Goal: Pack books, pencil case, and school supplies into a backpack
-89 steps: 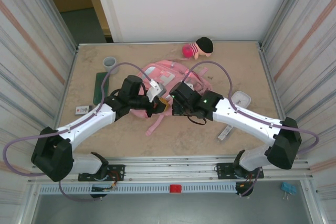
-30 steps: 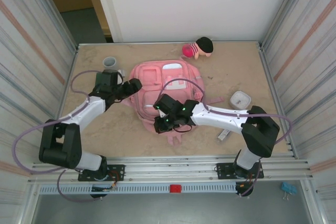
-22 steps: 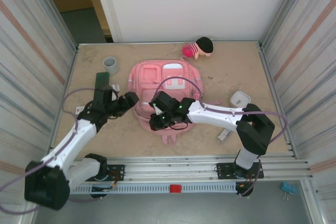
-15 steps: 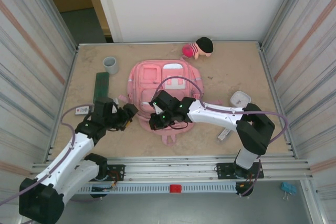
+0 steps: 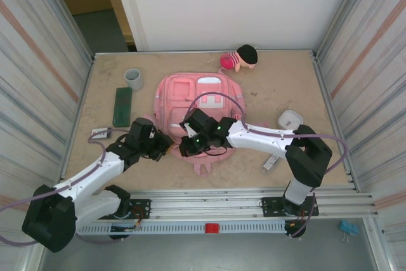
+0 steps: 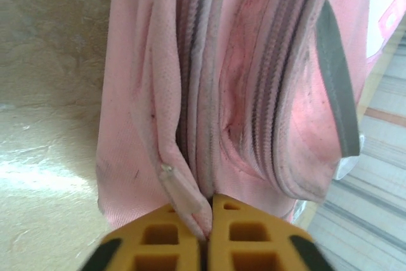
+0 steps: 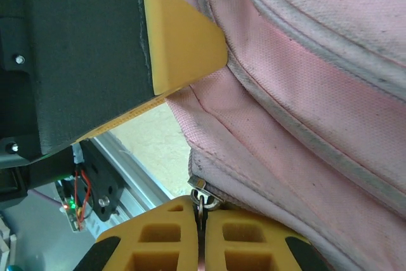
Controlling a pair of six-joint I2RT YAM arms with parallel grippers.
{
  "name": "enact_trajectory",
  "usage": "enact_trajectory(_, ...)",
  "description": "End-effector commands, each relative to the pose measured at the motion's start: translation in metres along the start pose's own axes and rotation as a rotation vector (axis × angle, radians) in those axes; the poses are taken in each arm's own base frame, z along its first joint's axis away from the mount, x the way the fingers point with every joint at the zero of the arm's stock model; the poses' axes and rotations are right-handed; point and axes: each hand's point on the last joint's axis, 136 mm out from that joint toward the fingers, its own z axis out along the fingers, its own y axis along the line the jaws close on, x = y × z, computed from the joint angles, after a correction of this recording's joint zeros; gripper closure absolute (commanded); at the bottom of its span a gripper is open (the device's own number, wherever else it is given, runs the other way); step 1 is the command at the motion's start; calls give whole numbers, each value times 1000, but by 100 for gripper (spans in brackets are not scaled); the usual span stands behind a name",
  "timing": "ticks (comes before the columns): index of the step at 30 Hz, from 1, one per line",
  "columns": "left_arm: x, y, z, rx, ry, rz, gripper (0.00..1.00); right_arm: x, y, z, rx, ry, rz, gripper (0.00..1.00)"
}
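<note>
On the worktop (image 5: 298, 87), centre: pink backpack (image 5: 196, 93), lying flat. I noted the left hand (image 6: 208, 211) pinched shut on a fabric tab (image 6: 177, 191) at its near-left edge, the right hand (image 7: 202, 211) closed on a metal zip ring (image 7: 200, 198) close by. Green pencil case (image 5: 122, 106) lay to the left, white box (image 5: 290, 119) to the right, both apart from the backpack.

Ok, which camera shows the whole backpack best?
The top view: the backpack lies with most of its outline, pockets and white patches visible. The left wrist view gives a close-up of zips and a pink tab between the jaws; the right wrist view, a seam and metal zip ring.
</note>
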Motion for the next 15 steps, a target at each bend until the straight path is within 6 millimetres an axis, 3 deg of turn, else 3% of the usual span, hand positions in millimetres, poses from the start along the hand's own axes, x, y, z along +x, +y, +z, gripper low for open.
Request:
enact_trajectory(1,-25,2,-8,-58,-105,58,100,-1,3,-22,-39,-24,-15,100)
enact_trajectory(10,-58,27,-41,-145,-185,110,100,20,-85,-74,99,-7,96,100)
enact_trajectory(15,-62,22,-47,-129,-194,147,100,16,-95,-85,87,-19,107,100)
